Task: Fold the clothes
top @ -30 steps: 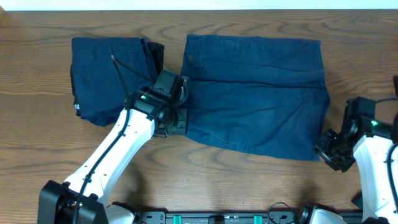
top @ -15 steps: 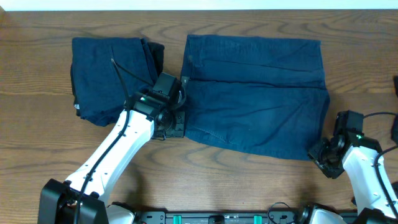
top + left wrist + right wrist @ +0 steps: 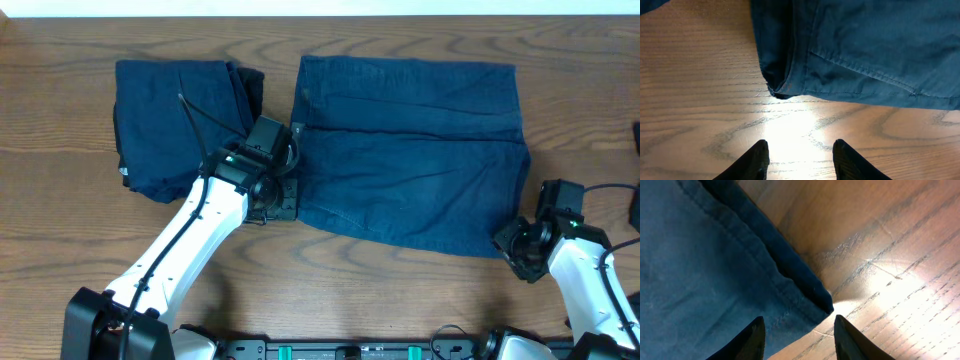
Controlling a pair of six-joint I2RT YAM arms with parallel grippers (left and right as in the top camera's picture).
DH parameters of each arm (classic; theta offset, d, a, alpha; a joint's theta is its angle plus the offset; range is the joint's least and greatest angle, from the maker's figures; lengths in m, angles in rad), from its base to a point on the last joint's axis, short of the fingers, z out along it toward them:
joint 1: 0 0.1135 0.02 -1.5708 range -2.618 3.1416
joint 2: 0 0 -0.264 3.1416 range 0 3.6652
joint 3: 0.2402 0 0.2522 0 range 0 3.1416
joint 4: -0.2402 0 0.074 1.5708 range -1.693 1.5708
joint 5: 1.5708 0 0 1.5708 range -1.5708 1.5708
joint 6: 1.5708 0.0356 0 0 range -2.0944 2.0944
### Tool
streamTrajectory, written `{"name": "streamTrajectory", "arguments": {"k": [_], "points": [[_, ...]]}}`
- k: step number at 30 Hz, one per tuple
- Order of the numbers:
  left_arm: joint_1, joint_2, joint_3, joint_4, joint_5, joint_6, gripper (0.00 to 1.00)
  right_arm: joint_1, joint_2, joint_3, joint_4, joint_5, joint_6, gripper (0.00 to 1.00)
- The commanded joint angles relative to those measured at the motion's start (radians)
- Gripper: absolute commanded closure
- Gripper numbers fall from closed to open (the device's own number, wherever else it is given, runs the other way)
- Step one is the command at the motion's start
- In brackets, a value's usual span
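Note:
A dark navy garment point(image 3: 410, 165) of the clothes lies spread flat in the middle of the table. A second one, a folded bundle point(image 3: 180, 125), sits at the back left. My left gripper point(image 3: 280, 203) hovers at the spread garment's near left corner point(image 3: 777, 92), open, with only bare wood between its fingers. My right gripper point(image 3: 512, 245) is at the near right corner point(image 3: 822, 302), open too. Its left finger point(image 3: 752, 340) is over the hem, its right finger point(image 3: 850, 340) over wood. Neither gripper holds fabric.
The wooden table point(image 3: 380, 300) runs wide in front of the garments. The left arm point(image 3: 190, 250) crosses the near left part of it. A black base rail point(image 3: 350, 350) lines the front edge.
My right gripper has come down at the garment's near right corner. The left arm and both garments have stayed put.

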Motion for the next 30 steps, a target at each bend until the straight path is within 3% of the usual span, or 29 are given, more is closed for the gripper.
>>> {"name": "streamTrajectory", "arguments": {"k": [1,6,10,12,15,18,25,28,30], "points": [[0.004,0.008,-0.008,-0.002,-0.009,0.005,0.56,-0.005,0.010,-0.027,0.010,-0.004,0.047,0.55],[0.004,0.008,-0.008,-0.001,-0.009,0.005,0.56,-0.005,0.054,-0.050,0.070,-0.004,0.070,0.46],[0.004,0.008,-0.008,-0.001,-0.009,0.005,0.56,-0.005,0.095,-0.051,0.109,-0.005,0.070,0.48],[0.004,0.008,-0.008,-0.001,-0.010,0.005,0.56,-0.005,0.111,-0.051,0.118,-0.005,0.069,0.54],[0.004,0.008,-0.008,-0.001,-0.009,0.005,0.55,-0.005,0.121,-0.051,0.121,-0.005,0.069,0.74],[0.004,0.008,-0.008,-0.003,-0.010,0.005,0.47,-0.005,0.121,-0.051,0.120,-0.005,0.069,0.84],[0.005,0.008,-0.008,-0.023,-0.030,0.005,0.42,-0.005,0.121,-0.051,0.120,-0.005,0.069,0.83],[0.007,0.008,-0.008,-0.030,-0.061,-0.002,0.38,-0.005,0.121,-0.051,0.121,-0.005,0.069,0.70],[0.011,0.008,-0.008,-0.037,-0.061,-0.022,0.36,-0.005,0.121,-0.051,0.121,-0.005,0.069,0.67]]}}
